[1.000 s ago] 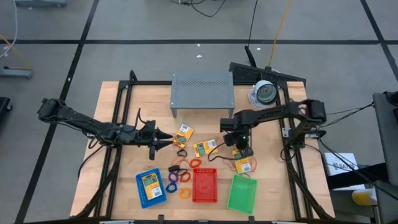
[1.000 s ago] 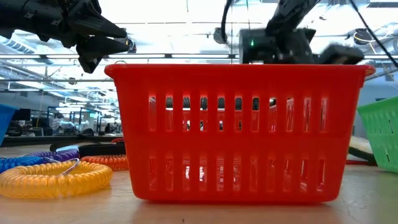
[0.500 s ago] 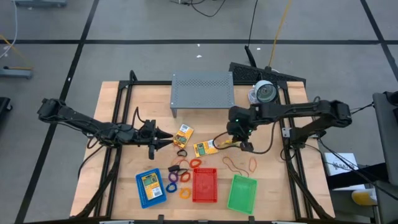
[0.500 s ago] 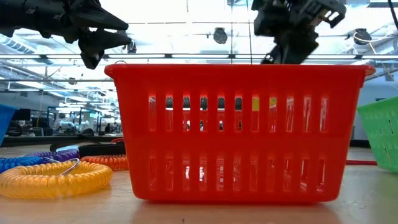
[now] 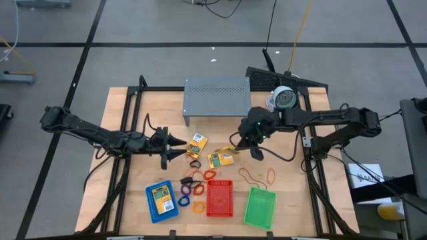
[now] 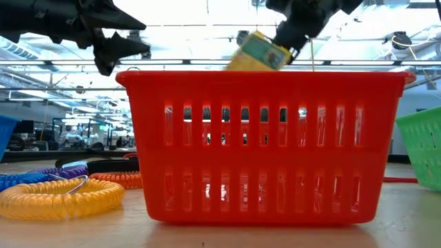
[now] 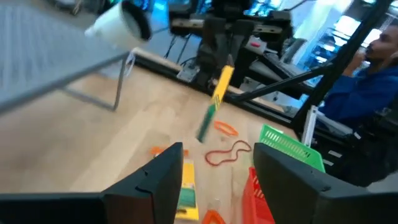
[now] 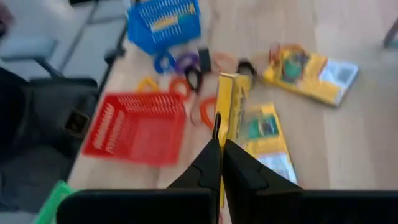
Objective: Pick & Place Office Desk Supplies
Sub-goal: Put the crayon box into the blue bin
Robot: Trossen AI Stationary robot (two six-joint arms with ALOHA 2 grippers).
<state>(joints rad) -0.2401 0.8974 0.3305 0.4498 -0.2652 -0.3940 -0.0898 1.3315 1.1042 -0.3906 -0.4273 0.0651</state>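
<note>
Crayon box (image 6: 258, 53) in right tool (image 6: 288, 43)

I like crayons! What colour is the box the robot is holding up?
Yellow and green; the small cardboard crayon box shows best in the low view.

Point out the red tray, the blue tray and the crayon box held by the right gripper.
red tray (image 5: 220, 198): high view, its floor.
blue tray (image 5: 162, 201): high view, its floor.
held crayon box (image 6: 260, 53): low view, its face.
</note>
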